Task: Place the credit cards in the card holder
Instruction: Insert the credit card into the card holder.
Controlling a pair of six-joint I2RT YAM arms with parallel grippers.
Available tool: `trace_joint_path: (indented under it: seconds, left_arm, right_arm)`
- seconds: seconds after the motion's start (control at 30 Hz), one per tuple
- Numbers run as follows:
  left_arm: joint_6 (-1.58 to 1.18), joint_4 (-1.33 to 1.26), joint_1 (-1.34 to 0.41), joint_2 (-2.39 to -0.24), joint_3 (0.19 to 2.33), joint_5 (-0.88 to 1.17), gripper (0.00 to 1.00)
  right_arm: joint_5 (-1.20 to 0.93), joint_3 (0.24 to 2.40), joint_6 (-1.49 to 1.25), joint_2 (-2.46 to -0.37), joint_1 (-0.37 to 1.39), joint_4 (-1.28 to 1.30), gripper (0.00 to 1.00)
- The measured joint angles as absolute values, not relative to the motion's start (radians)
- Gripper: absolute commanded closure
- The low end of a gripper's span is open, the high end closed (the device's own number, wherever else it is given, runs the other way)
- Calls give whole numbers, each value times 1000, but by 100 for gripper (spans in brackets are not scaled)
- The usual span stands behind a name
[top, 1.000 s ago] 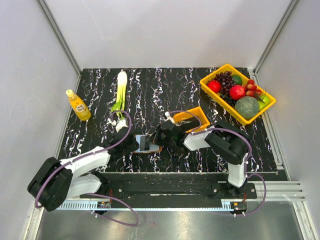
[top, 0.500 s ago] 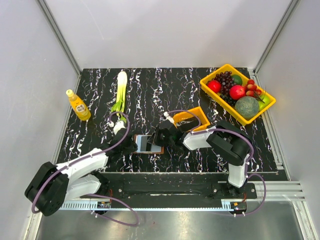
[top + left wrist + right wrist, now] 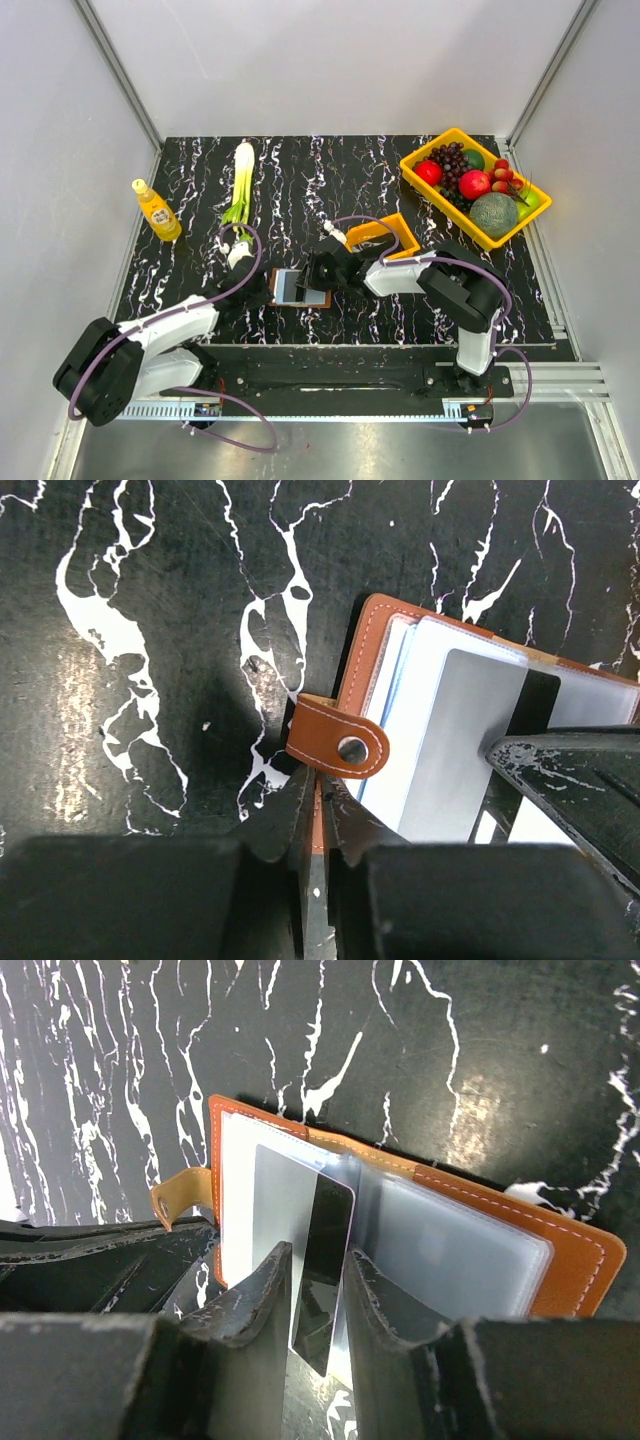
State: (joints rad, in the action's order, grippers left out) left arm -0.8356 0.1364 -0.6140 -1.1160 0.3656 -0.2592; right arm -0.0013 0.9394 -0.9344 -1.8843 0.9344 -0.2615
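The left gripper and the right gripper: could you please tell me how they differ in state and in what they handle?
The left gripper is shut, pinching the card holder at its snap strap; the right gripper has its fingers apart. The left gripper grips leather, while the right gripper straddles a grey, black-striped card lying in the open holder. Both sit low at the holder, from opposite sides.

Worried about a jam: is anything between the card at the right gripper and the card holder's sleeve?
Nothing visible. The card at the right gripper appears to reach into the clear sleeve of the card holder; the left gripper pinches the snap tab, off to the side.
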Motion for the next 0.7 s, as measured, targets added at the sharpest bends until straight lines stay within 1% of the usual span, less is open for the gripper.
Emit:
trace_joint_path:
  seconds: [0.13,0.2,0.23,0.33,0.7]
  left_arm:
    - [-839,120,-614,-1125,366,-250,98]
    - [-840,111,-614,-1131,366,-247,99]
    - [-841,109,-614,-1133,366,-247,100]
    - [-843,99,-614,-1141,366,-246,100]
    - [-844,74,-614,-1153,366,-237,100]
  right_arm:
    - [28,939,-924,-1851,938,-197,69]
    - [43,938,-916,-1837,940,-168,74]
    - [46,938,-912,-1833,941,-158,74]
    - [51,939,-909,-1832,941,-142,63]
    - [42,986,-924,-1861,958,-117,59]
